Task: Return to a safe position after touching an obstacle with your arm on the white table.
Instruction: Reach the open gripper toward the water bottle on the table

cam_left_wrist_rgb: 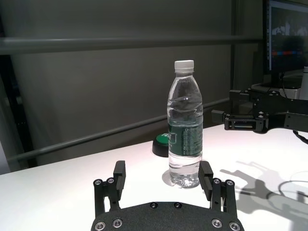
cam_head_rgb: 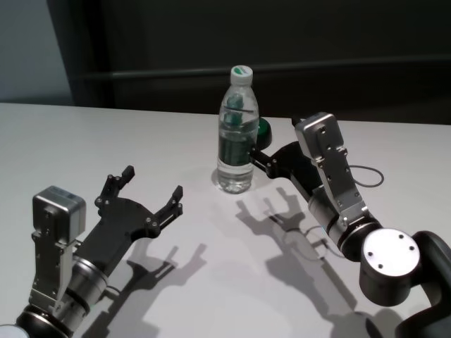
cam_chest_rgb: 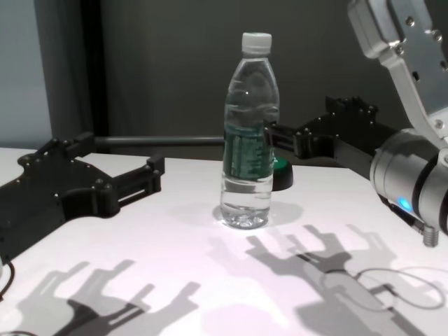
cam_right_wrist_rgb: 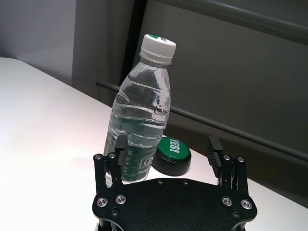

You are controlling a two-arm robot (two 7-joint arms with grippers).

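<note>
The obstacle, a tall clear water bottle (cam_head_rgb: 237,134) with a white cap and dark green label, stands upright on the white table (cam_head_rgb: 106,134). It also shows in the chest view (cam_chest_rgb: 246,140), the left wrist view (cam_left_wrist_rgb: 185,130) and the right wrist view (cam_right_wrist_rgb: 142,110). My right gripper (cam_head_rgb: 256,152) is open just right of the bottle at label height. The left wrist view shows this gripper (cam_left_wrist_rgb: 224,103) a small gap from the bottle. My left gripper (cam_head_rgb: 152,182) is open and empty, low over the table, front left of the bottle and pointing at it (cam_left_wrist_rgb: 162,168).
A small black puck with a green top (cam_head_rgb: 263,129) sits just behind and right of the bottle, also seen in the right wrist view (cam_right_wrist_rgb: 172,154). A thin cable (cam_head_rgb: 366,176) loops on the table by the right arm. A dark rail and wall run behind the table's far edge.
</note>
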